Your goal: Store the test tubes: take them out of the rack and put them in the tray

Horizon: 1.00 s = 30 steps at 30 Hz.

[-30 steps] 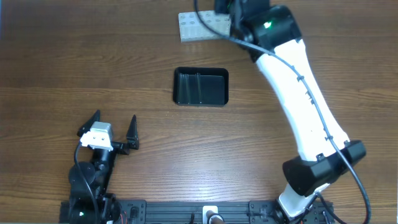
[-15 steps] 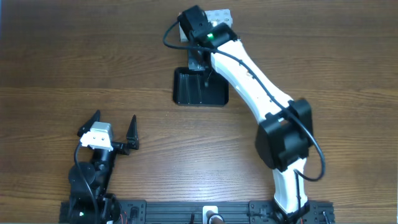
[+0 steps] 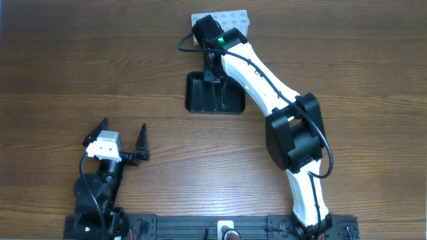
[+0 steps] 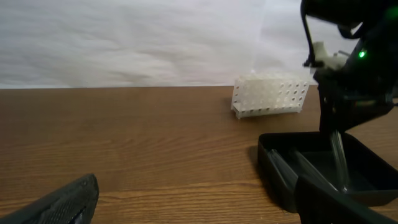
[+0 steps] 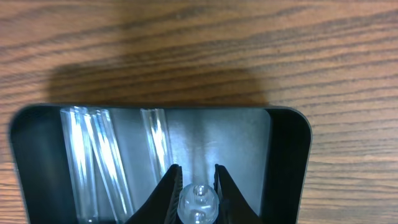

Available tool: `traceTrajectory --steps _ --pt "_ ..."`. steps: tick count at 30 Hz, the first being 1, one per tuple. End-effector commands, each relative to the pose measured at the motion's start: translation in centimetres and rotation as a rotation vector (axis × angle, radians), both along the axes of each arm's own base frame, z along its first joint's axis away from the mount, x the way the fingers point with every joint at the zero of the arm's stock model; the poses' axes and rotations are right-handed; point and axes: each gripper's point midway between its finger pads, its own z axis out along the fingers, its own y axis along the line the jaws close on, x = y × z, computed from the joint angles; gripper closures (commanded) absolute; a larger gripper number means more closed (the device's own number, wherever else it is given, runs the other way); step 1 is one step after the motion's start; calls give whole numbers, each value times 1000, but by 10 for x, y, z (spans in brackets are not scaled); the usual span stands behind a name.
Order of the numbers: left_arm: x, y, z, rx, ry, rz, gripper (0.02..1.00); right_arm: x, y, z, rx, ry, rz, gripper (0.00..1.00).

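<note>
Hovering over the black tray [image 5: 287, 163], the right gripper [image 5: 198, 179] clamps one test tube [image 5: 198, 202], pointing down into it; other tubes [image 5: 93, 155] lie within. Left gripper [image 3: 122, 139] rests well apart, jaws wide.

A brown wood-grain table [image 3: 347, 80] stands before a plain white wall [image 4: 124, 40]

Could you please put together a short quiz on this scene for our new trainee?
1. Short answer: what colour is the rack?
2. True or false: the left gripper is shut.
3. Pick one: the right gripper holds its test tube over: A the rack, B the tray, C the left gripper.
Key: 1 white; 2 false, its fingers stand wide open with nothing between them; 3 B.
</note>
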Motion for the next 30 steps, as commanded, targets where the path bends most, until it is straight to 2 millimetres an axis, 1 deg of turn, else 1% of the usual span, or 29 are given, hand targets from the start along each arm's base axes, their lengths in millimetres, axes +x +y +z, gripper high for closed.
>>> traceTrajectory --steps 1,7,9,11,12,13,16,21,23,26,28,30 --pt "0 0 -2 11 -1 -6 18 -9 -3 -33 -18 85 -20 840" --pt "0 0 -2 11 -1 -6 18 -3 0 -32 -5 61 -19 757" --pt "0 0 -2 11 -1 -6 18 0 0 -29 0 49 -14 698" --pt "0 0 -2 11 -1 -6 18 4 -1 -21 7 29 0 599" --pt "0 0 -2 11 -1 -6 18 6 -2 -15 14 14 4 586" --pt "0 0 -2 11 -1 -6 18 12 -4 4 31 -29 17 560" --pt "0 0 -2 11 -1 -6 18 23 -12 44 42 -129 24 544" --pt "0 0 -2 11 -1 -6 18 38 -38 121 47 -319 57 426" --pt "0 0 -2 11 -1 -6 18 46 -55 151 45 -399 75 351" --pt "0 0 -2 11 -1 -6 18 61 -90 191 42 -519 46 294" --pt "0 0 -2 11 -1 -6 18 65 -112 214 22 -586 46 220" --pt "0 0 -2 11 -1 -6 23 65 -134 237 -12 -644 56 112"
